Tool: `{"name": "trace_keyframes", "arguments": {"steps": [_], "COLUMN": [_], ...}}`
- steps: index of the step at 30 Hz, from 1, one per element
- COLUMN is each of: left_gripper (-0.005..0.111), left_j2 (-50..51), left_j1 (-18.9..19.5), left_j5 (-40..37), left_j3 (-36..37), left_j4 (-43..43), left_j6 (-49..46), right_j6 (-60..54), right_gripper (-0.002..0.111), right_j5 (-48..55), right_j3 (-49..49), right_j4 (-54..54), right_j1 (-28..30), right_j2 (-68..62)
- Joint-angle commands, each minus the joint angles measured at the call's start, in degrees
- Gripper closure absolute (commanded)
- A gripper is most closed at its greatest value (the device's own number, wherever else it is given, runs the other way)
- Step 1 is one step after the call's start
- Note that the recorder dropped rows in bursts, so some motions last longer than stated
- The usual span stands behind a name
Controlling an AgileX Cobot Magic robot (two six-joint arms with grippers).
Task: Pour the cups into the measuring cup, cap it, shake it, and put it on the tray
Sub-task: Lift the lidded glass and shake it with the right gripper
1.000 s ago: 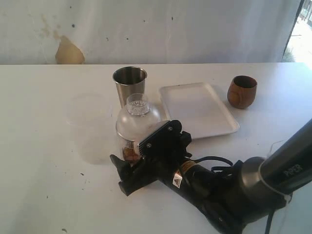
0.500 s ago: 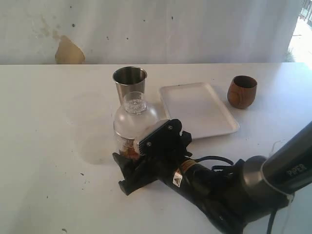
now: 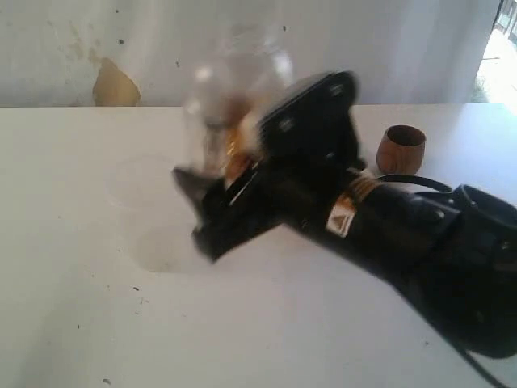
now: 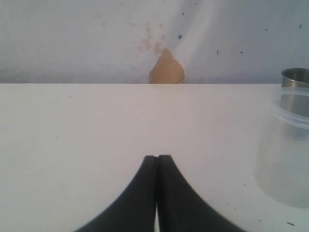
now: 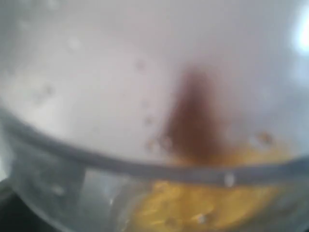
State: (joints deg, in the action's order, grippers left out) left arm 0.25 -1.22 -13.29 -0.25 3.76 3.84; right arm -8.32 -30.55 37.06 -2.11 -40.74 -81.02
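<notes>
The right gripper (image 3: pixel 216 166) is clasping the tall clear plastic measuring cup (image 3: pixel 234 89) and is holding it, blurred, up off the white table (image 3: pixel 73 267); brown and yellow contents (image 5: pixel 193 145) are showing inside it in the right wrist view; the round-bellied dark brown wooden cup (image 3: pixel 401 149) is standing on the table beyond the arm; the left gripper (image 4: pixel 157 162) is showing its 2 jaws pressed together, grasping nothing, near a faint translucent plastic cup (image 4: pixel 287 145) and the brushed-steel tumbler (image 4: pixel 295 77).

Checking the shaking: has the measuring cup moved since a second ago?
Yes. The measuring cup rose, now higher in the exterior view than the wooden cup.
</notes>
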Motion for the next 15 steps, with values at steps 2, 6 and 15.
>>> {"name": "trace_keyframes", "arguments": {"steps": [2,6,15], "left_gripper": [0.107,0.107,0.107], "left_j2": [-0.25,-0.25,-0.25], "left_j1": [-0.08,-0.08,-0.08], "left_j5": [-0.04,-0.04,-0.04], "left_j3": [0.25,0.25,0.25], "left_j4": [-0.30,-0.30,-0.30], "left_j6": [0.23,0.23,0.23], "right_j6": [-14.94,-5.59,-10.55], "right_gripper": [0.108,0.108,0.108], "right_j5": [-8.43,2.96,-6.48], "right_j3": [-0.25,0.71,1.22], "right_j4": [-32.54,-0.89,-14.66], "right_j1": [4.08,0.55,1.77], "right_j2": [1.85,4.13,3.78]}}
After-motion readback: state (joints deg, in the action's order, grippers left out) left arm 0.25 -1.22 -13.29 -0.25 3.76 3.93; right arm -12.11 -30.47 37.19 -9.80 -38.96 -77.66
